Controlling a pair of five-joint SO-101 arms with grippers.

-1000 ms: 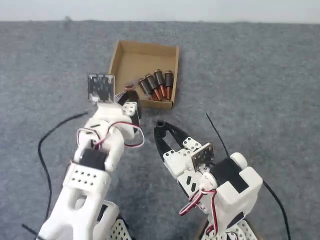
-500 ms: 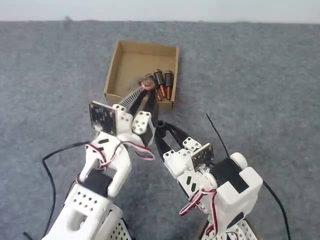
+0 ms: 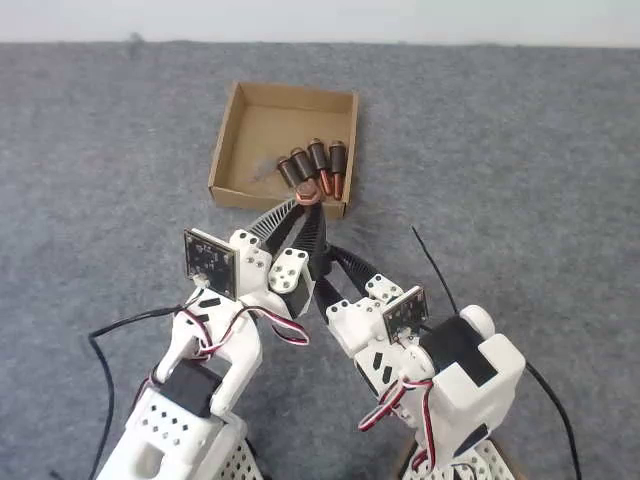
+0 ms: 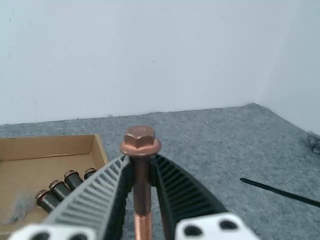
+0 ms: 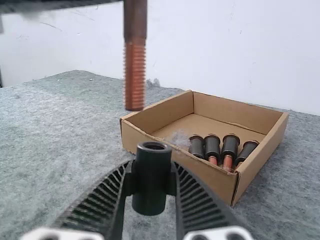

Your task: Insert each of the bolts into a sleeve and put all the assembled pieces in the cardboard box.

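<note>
Four assembled pieces (image 3: 312, 168) lie side by side in the cardboard box (image 3: 228, 140), against the wall nearest the arms. My left gripper (image 4: 140, 162) is clamped on a copper bolt (image 4: 141, 190), which stands upright with its hex head on top, just in front of the box. My right gripper (image 5: 151, 172) is closed around a black sleeve (image 5: 150, 192), upright with its bore facing up. The bolt's threaded end hangs above the sleeve without touching it. It looks slightly off the bore, though I can't be sure.

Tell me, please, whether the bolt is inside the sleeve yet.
Out: the bolt hangs bare-threaded, apart from the sleeve, whose mouth is empty.
</note>
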